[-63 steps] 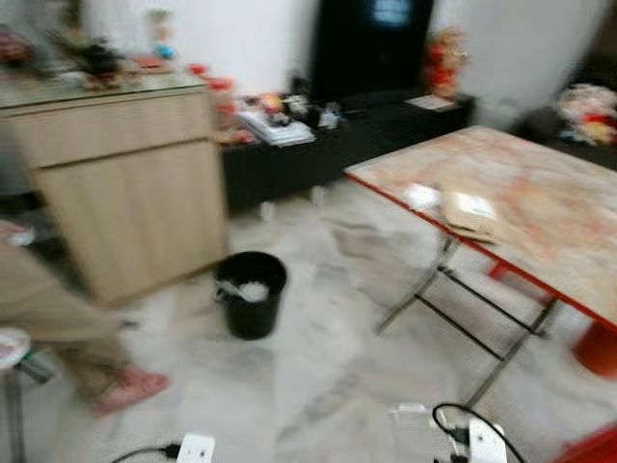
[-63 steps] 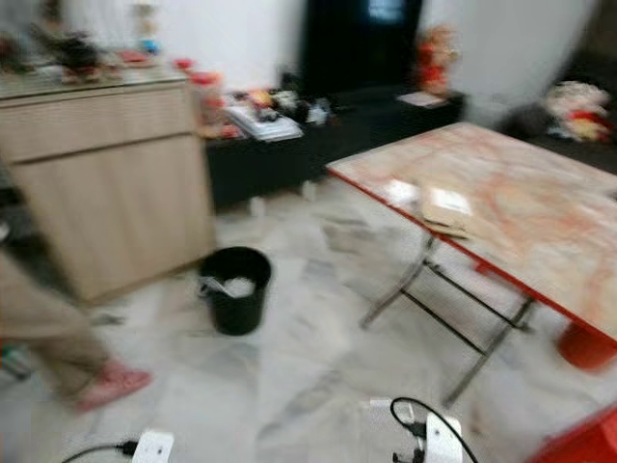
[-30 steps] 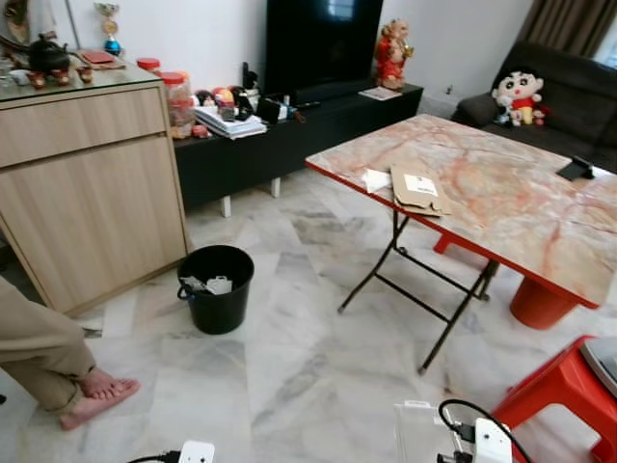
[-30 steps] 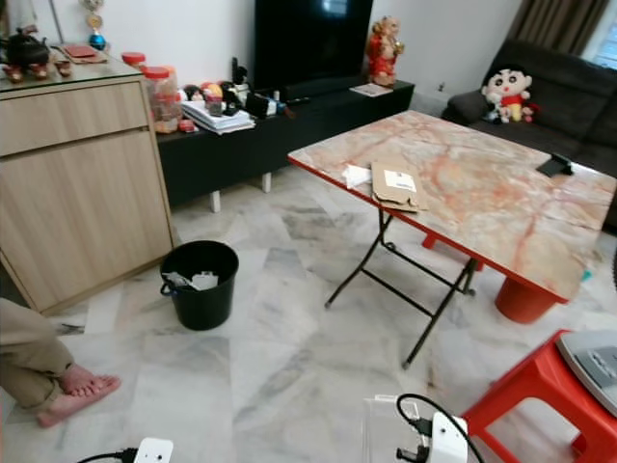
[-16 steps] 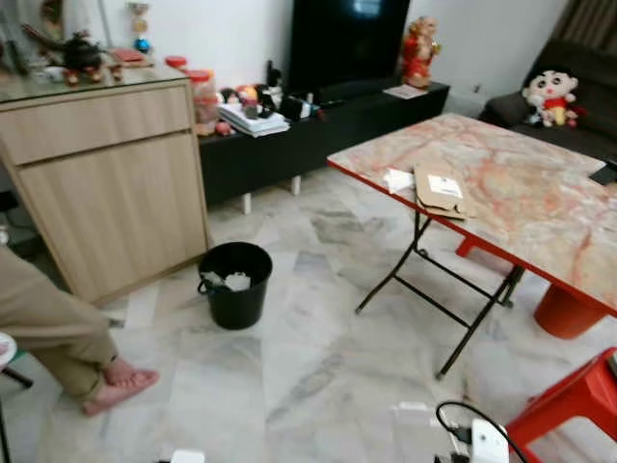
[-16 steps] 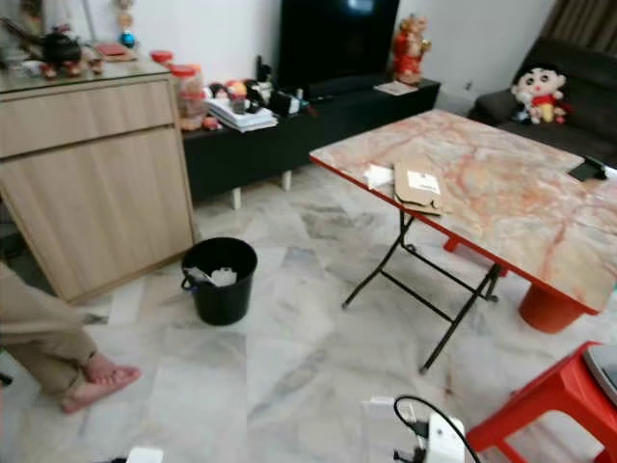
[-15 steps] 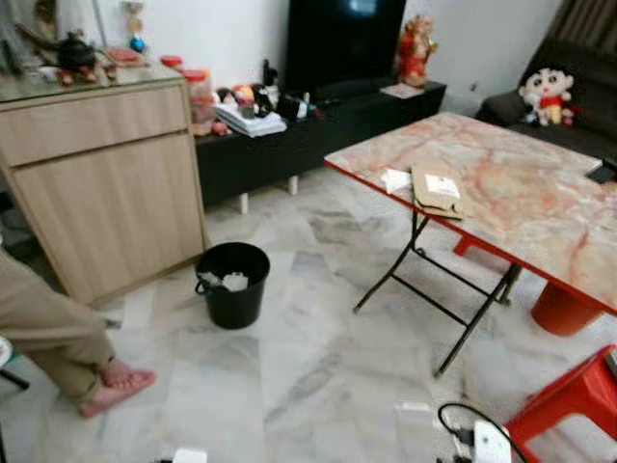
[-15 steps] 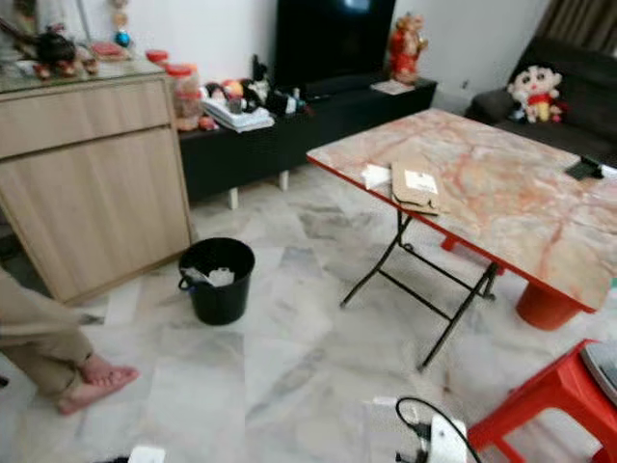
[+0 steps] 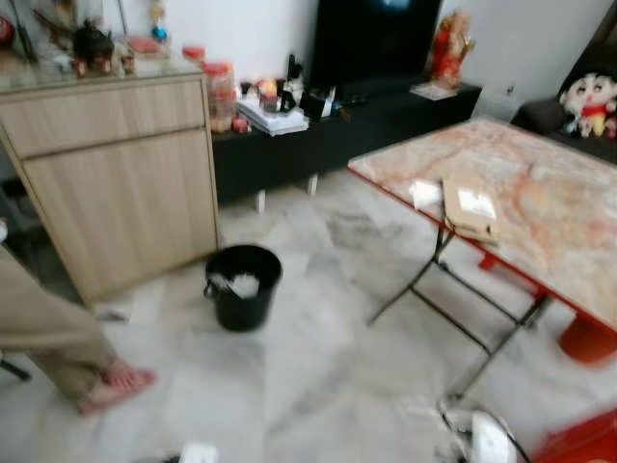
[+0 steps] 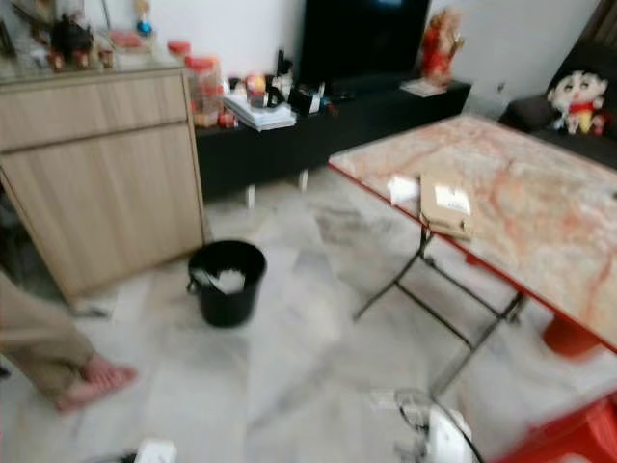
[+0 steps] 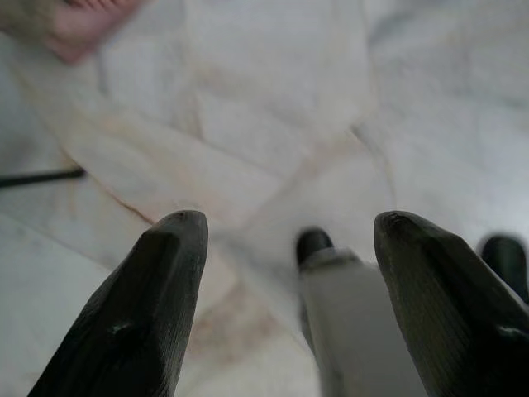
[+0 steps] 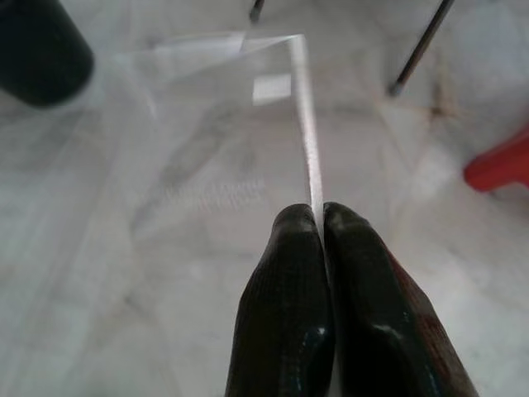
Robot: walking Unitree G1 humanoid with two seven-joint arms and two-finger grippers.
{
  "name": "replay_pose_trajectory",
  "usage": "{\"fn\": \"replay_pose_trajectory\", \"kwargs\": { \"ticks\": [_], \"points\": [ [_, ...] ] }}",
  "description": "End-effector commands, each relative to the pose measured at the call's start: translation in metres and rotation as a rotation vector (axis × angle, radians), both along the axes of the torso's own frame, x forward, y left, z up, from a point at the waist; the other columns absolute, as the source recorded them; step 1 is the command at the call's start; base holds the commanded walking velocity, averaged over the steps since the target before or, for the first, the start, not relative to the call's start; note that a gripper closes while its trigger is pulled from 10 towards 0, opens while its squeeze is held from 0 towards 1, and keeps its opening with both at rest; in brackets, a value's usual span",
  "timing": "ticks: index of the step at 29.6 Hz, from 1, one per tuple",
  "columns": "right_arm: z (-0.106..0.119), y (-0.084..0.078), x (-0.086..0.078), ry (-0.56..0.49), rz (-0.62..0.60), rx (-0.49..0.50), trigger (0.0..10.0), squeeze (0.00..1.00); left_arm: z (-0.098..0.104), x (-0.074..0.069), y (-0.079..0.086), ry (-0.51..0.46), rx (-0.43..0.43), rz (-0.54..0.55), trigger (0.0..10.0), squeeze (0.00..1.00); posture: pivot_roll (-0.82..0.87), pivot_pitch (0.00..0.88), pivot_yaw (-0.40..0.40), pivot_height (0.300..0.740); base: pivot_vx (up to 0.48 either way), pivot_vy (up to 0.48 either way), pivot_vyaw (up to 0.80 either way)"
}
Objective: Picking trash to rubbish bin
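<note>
1. Marble floor (image 9: 318, 386) spreads through a living room, and the black bin (image 9: 243, 286) standing on it serves as the landmark; the head views are blurred.
2. Left of the bin, a seated person's trouser leg and bare foot (image 9: 114, 384) rest on the floor.
3. Behind the bin stands a wooden cabinet (image 9: 120, 183), just beside it; the bin sits close against it, likely to keep the walkway free.
4. White scraps (image 9: 243, 284) already lie inside the bin, so part of the job looks done.
5. Behind and right of the bin runs a low black TV bench (image 9: 337, 135) crowded with small things.
6. Right of the bin, well apart, a folding tabletop (image 9: 540, 207) with a red edge carries a brown envelope (image 9: 469, 207) and a white scrap (image 9: 424, 193) near its closest corner; these are probably the next trash.
7. The left gripper (image 11: 285, 240) hangs low over the floor with its jaws wide and nothing between them.
8. The right gripper (image 12: 322, 223) has its jaws pressed together on the edge of a clear plastic sheet (image 12: 215, 124), which stands out flat ahead of them. Pinching the edge suits so thin a piece.
9. From the right wrist, the bin shows as a dark shape well away from the sheet, so the carry is unfinished.
</note>
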State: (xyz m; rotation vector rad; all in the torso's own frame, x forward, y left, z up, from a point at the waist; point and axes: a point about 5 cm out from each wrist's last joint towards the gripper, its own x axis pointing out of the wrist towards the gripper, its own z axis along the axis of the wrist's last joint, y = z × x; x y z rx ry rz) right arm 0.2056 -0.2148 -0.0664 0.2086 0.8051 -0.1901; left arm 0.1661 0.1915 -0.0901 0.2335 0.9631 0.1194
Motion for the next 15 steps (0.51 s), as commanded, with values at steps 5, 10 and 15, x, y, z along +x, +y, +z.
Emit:
{"fn": "replay_pose_trajectory", "kwargs": {
  "ticks": [5,10,15],
  "points": [
    [-0.0025,-0.0188,-0.0124,0.031,-0.047,-0.035,10.0,0.0,0.0029,0.0096,-0.0135,-0.032,-0.029,-0.025,10.0,0.0,-0.08,0.011,-0.109,0.74,0.334,0.0,0.0],
    [-0.0026,-0.0193,-0.0127,0.035,-0.038,-0.044,10.0,0.0,0.0032,0.0104,-0.0145,-0.033,-0.033,-0.023,10.0,0.0,-0.08,0.026,-0.114,0.74,0.337,0.0,0.0],
    [-0.004,-0.0181,-0.0149,0.042,-0.026,-0.046,10.0,0.0,0.0027,0.0099,-0.016,-0.031,-0.036,-0.018,10.0,0.0,-0.08,0.03,-0.118,0.74,0.335,0.0,0.27]
  ]
}}
